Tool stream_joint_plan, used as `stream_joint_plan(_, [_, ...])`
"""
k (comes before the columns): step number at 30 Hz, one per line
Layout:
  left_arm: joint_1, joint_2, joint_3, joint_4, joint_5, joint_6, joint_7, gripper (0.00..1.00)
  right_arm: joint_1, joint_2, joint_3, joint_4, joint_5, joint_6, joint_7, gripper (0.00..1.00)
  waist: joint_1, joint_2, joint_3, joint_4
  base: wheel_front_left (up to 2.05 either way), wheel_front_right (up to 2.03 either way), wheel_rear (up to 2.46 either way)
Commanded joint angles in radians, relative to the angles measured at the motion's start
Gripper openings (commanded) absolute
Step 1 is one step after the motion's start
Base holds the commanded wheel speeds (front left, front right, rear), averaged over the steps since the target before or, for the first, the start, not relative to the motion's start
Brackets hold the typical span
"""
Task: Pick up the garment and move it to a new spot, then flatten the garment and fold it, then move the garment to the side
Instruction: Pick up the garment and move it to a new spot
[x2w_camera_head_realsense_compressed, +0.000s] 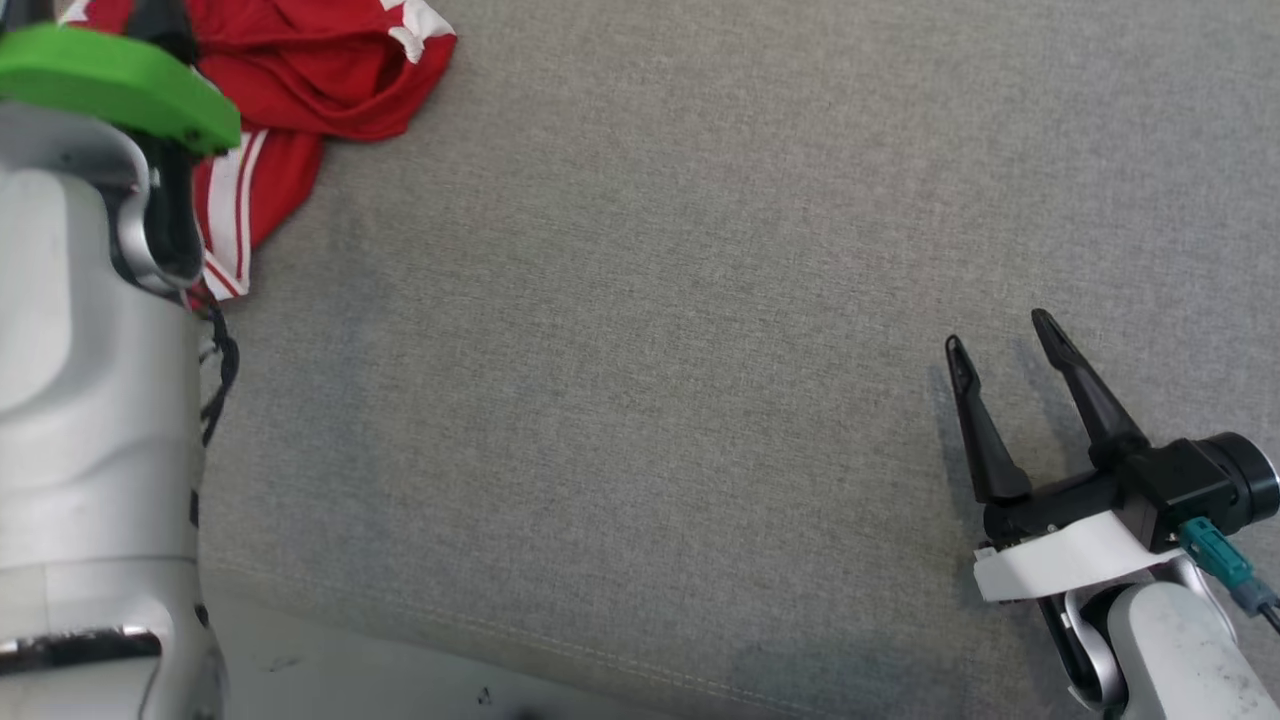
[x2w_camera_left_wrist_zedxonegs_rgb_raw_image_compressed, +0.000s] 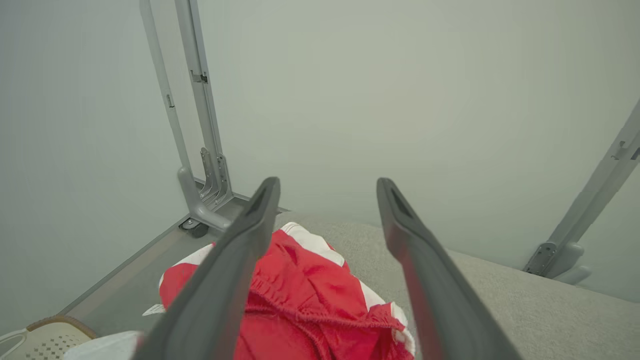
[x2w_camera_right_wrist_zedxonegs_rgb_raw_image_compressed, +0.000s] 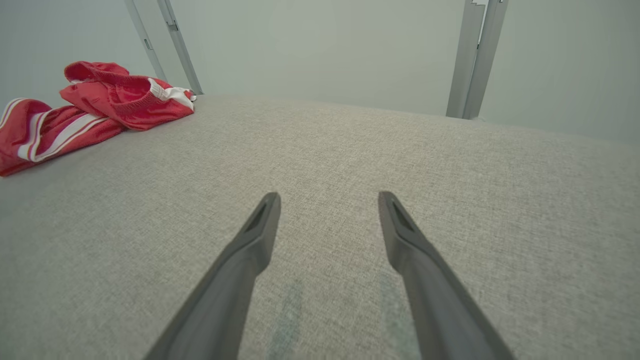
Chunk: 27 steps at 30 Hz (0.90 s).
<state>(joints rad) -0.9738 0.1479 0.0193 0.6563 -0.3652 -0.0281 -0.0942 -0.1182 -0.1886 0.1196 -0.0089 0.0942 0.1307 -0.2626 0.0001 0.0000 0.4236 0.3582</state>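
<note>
Garment (x2w_camera_head_realsense_compressed: 300, 80), red with white stripes, is crumpled at the cushion's (x2w_camera_head_realsense_compressed: 640, 400) far left corner. Both the left gripper (x2w_camera_left_wrist_zedxonegs_rgb_raw_image_compressed: 327, 192) and right gripper (x2w_camera_head_realsense_compressed: 1005, 335) are held open, empty.

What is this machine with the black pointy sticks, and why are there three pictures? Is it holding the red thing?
It is a robot with two arms. Each arm ends in a tool with two long dark fingers. One picture comes from a camera on its head, the other two from cameras on its wrists. Red shorts with white stripes lie crumpled on a grey cushioned surface. The left tool hangs open just above them. The right tool is open too, over bare fabric. Nothing is held.
</note>
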Motion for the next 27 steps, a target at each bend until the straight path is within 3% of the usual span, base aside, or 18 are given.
stream_joint_plan(1, [-0.051,0.020,-0.004,0.042,0.007,-0.001,0.034,1.00,-0.021,-0.008,-0.008,-0.010,-0.006,0.000,-0.003,1.00,-0.0001,0.0000,0.086,-0.039,0.00,0.00,0.00])
stream_joint_plan(5, [-0.155,0.045,-0.012,0.135,0.008,0.004,0.109,1.00,-0.034,-0.017,-0.013,-0.019,-0.005,0.000,-0.003,1.00,-0.0001,0.0000,0.124,-0.049,0.00,0.00,0.00])
stream_joint_plan(17, [-0.403,0.102,-0.044,0.455,-0.010,0.006,0.468,1.00,-0.071,-0.027,-0.040,-0.027,0.003,-0.001,0.001,1.00,-0.0001,0.0000,0.232,-0.097,0.00,0.00,0.00])
stream_joint_plan(27, [-0.454,0.117,-0.057,0.564,-0.020,0.005,0.533,1.00,-0.094,-0.038,-0.059,-0.025,0.012,-0.002,0.006,1.00,-0.0001,0.0000,0.290,-0.119,0.00,0.00,0.00])
